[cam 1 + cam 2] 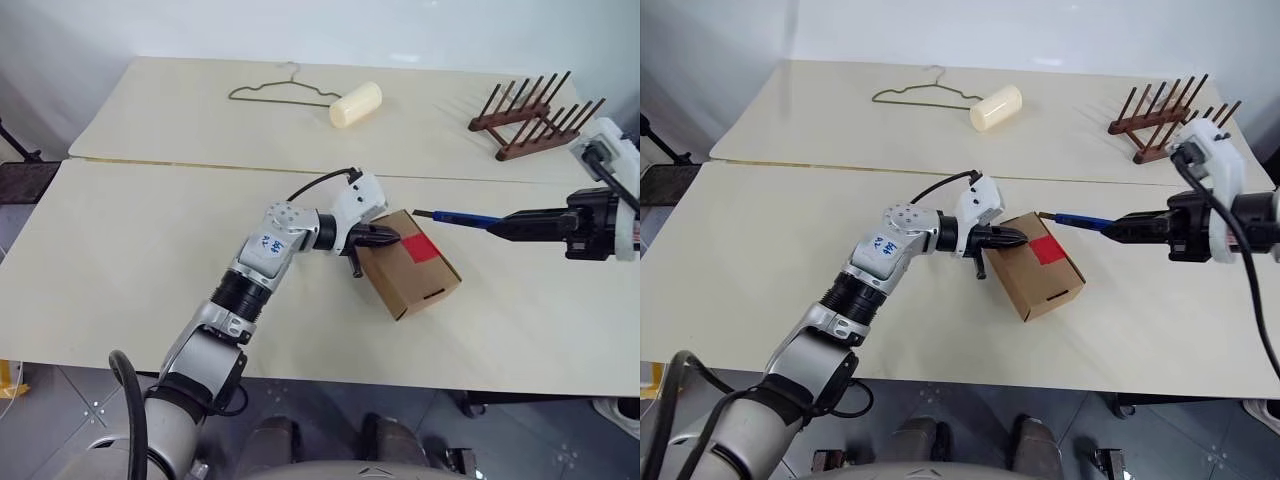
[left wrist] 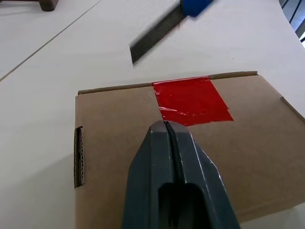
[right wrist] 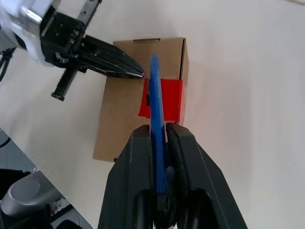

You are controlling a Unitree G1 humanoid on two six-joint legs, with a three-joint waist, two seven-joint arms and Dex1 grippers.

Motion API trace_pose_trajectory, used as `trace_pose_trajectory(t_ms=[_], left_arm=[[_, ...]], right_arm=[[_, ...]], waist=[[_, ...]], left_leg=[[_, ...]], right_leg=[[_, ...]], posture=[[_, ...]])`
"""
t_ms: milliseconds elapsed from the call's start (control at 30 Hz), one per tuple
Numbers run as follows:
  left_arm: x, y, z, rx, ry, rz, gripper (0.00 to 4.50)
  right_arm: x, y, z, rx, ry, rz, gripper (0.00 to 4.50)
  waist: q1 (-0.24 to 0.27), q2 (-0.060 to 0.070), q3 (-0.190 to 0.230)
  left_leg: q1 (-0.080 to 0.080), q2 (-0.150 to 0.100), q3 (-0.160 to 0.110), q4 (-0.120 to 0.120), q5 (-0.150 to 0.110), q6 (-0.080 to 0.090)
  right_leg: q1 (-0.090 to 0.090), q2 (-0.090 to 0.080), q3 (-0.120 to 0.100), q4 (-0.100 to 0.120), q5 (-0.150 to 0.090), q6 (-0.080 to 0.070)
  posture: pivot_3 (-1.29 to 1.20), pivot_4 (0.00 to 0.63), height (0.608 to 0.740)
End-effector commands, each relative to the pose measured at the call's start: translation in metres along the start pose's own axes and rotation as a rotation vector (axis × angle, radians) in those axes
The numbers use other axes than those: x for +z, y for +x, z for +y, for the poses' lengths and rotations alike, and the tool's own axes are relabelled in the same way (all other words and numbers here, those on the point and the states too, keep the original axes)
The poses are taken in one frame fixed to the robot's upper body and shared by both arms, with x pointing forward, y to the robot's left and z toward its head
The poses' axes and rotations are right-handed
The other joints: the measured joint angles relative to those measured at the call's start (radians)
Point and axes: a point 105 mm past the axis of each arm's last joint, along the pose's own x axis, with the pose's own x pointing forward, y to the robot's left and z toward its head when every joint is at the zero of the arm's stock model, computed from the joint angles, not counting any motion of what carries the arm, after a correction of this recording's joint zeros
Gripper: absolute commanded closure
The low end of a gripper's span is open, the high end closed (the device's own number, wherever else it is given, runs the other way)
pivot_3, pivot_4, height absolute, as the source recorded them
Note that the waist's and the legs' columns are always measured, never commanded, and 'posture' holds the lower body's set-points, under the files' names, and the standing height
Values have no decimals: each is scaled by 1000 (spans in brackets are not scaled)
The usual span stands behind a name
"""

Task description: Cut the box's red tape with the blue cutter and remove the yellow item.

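**Trainee:** What do you want me to watch first, from the near side?

**Coach:** Start with your left gripper (image 1: 385, 236). Its fingers are clenched together with nothing between them, and the tip rests on top of the box (image 1: 410, 265), just at the near edge of the red tape (image 1: 423, 246). In my judgement it serves as a hold-down, so you press down gently and do not push sideways, or the box may turn on the table (image 1: 150, 260).

**Trainee:** And the box itself?

**Coach:** It lies closed near the middle of the table, a little to your right, and turned diagonally to the table's edge. The tape sits on the lid and folds over the far edge. The yellow item is hidden; I suppose it is inside.

**Trainee:** Then the cutter?

**Coach:** Your right gripper (image 1: 505, 225) is grasping the blue cutter (image 1: 462, 218) by its back end. The long axis of the cutter slants down toward the blade, and the blade points toward your left, at the far edge of the box, where its tip is very near but I cannot tell if it touches. You should bring the blade along the seam under the tape, slowly, and keep it away from the left fingers (image 3: 125, 64), which are just beside the tape.
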Motion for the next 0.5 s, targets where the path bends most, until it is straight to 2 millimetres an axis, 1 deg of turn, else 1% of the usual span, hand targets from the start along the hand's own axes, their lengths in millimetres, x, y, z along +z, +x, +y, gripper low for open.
trace_pose_trajectory(t_ms=[33,133,267,500], left_arm=[[7,0,-2,4,6,-22,4500],[7,1,-4,-2,-4,-22,4500],[3,1,-12,-28,-15,-9,4500],[1,0,-14,-29,-22,6,4500]], right_arm=[[4,-4,-1,-42,-25,1,4353],[5,0,0,-30,-17,-14,4353],[5,8,-8,-80,-14,-40,4353],[11,13,-6,-68,-15,-66,4353]], waist=[[0,0,0],[-1,0,0],[-1,0,0],[-2,0,0]], left_leg=[[0,0,0,0,0,0],[0,0,0,0,0,0],[0,0,0,0,0,0],[0,0,0,0,0,0]], right_leg=[[0,0,0,0,0,0],[0,0,0,0,0,0],[0,0,0,1,0,0],[0,0,0,1,0,0]], posture=[[0,150,740],[0,150,740],[0,150,740],[0,150,740]])
